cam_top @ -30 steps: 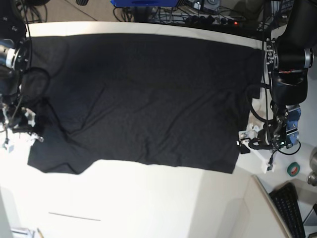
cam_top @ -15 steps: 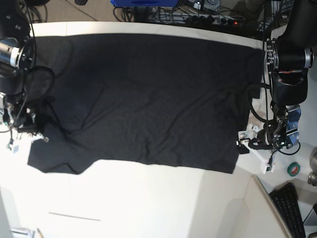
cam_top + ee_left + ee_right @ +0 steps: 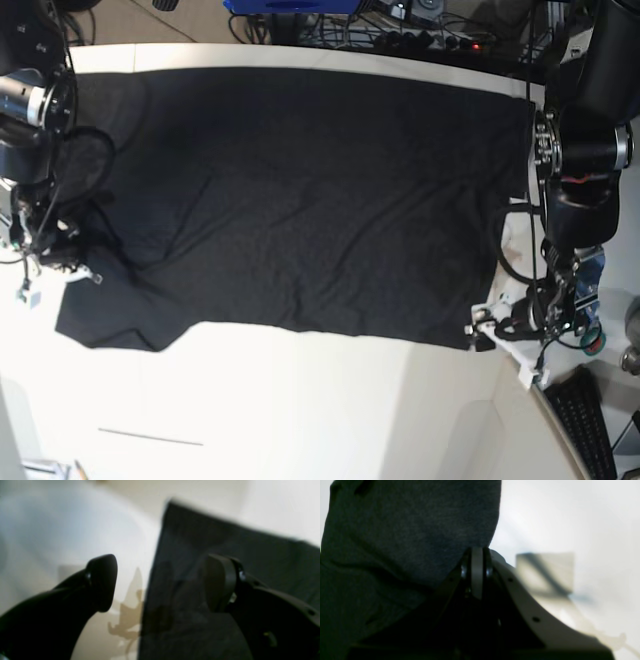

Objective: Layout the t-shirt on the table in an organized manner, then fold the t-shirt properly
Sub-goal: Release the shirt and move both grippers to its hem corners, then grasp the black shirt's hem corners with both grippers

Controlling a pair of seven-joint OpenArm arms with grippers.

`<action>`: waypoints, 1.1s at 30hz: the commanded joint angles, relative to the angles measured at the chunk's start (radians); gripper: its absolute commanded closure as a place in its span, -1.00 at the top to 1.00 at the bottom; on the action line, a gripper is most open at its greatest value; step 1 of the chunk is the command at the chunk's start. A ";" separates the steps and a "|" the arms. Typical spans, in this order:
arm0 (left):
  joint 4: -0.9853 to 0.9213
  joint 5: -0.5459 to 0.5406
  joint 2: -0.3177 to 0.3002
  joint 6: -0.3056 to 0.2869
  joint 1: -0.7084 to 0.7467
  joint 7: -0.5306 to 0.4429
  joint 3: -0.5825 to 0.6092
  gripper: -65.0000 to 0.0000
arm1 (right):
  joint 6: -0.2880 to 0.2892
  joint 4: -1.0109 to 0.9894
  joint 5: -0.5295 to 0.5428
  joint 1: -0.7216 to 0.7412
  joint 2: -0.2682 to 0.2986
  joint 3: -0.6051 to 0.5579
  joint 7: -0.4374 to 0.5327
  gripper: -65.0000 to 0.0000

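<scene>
We have the t-shirt (image 3: pixel 300 200) spread nearly flat across the surface (image 3: pixel 300 410), so layout looks almost done and folding not begun. Our right hand (image 3: pixel 477 562) is pinched together on the shirt's edge; our left hand (image 3: pixel 160 585) stands apart, straddling the shirt's opposite corner.

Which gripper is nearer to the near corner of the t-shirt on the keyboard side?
Left. The left gripper hangs open right at that corner of the t-shirt, one finger over cloth. The right gripper is shut on the opposite edge.
</scene>
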 commanded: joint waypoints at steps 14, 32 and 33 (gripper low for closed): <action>-0.022 -0.002 0.006 -0.003 0.046 -0.008 -0.002 0.56 | 0.003 0.398 0.002 -0.080 -0.016 -0.007 -0.142 -1.00; -0.058 -0.008 0.032 -0.003 0.096 -0.101 -0.015 -1.00 | 0.003 0.402 0.002 -0.082 -0.016 -0.003 -0.142 -1.00; -0.030 -0.008 0.032 -0.003 0.113 -0.097 -0.015 -1.00 | 0.003 0.402 0.002 -0.082 -0.016 -0.001 -0.142 -1.00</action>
